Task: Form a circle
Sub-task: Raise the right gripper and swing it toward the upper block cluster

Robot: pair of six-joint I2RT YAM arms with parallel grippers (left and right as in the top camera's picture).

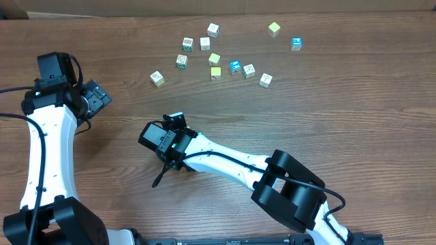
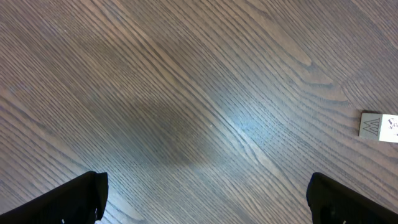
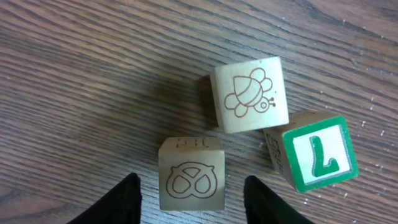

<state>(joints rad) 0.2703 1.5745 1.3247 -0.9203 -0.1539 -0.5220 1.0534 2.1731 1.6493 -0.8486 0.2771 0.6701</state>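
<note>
Right wrist view carries the progress: the circle (image 3: pixel 249 143) is only an arc so far, made of three blocks, a bee cube (image 3: pixel 250 94), a green L cube (image 3: pixel 316 152) that touches or nearly touches the bee cube's lower corner, and a pretzel cube (image 3: pixel 191 177) just beside them with a thin gap. The right gripper (image 3: pixel 193 183) stands spread around the pretzel cube, bare wood showing on both sides, so nothing is pinched. By this reading at least one more block is needed to close the ring. Overhead, the arc is hidden, probably under that gripper, while the loose cubes (image 1: pixel 214 59) lie scattered close to the far edge of the table (image 1: pixel 340 122), with wide bare wood between. The left gripper (image 2: pixel 205 186) hangs fully spread and empty, well off to the left, near only one whitish block (image 2: pixel 379 126).
</note>
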